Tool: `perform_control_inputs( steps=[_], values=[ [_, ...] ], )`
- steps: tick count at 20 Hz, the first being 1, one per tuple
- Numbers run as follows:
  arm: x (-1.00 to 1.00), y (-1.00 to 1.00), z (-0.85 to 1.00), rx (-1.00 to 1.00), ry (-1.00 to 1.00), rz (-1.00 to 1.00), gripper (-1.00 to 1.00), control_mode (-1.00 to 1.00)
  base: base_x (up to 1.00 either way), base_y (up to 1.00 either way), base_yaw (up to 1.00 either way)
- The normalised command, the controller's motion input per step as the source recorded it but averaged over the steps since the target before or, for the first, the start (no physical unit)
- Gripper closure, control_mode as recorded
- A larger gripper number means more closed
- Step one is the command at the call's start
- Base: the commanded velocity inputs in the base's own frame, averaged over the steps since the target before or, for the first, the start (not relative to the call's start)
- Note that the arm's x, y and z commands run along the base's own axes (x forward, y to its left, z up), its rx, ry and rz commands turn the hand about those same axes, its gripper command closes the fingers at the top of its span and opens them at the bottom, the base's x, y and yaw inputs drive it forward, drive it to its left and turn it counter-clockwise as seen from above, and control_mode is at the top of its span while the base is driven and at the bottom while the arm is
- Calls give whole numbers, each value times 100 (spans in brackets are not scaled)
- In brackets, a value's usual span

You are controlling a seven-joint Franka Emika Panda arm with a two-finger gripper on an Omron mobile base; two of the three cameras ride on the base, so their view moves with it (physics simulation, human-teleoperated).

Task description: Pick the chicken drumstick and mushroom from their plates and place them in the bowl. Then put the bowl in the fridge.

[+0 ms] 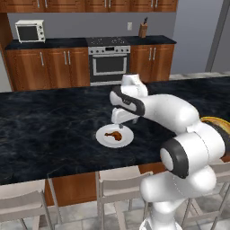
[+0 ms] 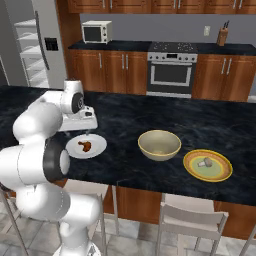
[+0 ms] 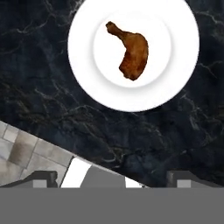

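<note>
The chicken drumstick lies in the middle of the plain white plate on the black counter. In the base views, drumstick and white plate sit near the counter's front edge. My gripper hovers just above the plate, open, with nothing between its fingers. To the right stands the tan bowl, empty. Further right, the mushroom lies on the yellow-green plate. The grey fridge stands at the far left, its white shelves showing.
White chairs stand along the counter's front edge. Across the aisle are wooden cabinets with a steel oven, a microwave and a knife block. In the hand view, floor tiles show beyond the counter edge.
</note>
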Motion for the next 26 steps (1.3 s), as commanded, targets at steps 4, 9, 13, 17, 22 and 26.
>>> perform_control_inputs(
  steps=[4, 9, 13, 17, 22, 26],
  values=[
    [52, 4, -50, 0, 3, 0, -100, -100, 0, 0, 0],
    [51, 9, -51, 0, 2, -3, -100, -100, 0, 0, 0],
    [48, 23, -51, 0, 9, -7, -100, -100, 0, 0, 0],
    [47, 10, -54, 0, 8, -7, -100, -100, 0, 0, 0],
    [40, 5, -46, 0, 3, -2, -100, -100, 0, 0, 0],
    [42, 4, -38, -2, 0, 0, -100, -100, 0, 0, 0]
  ],
)
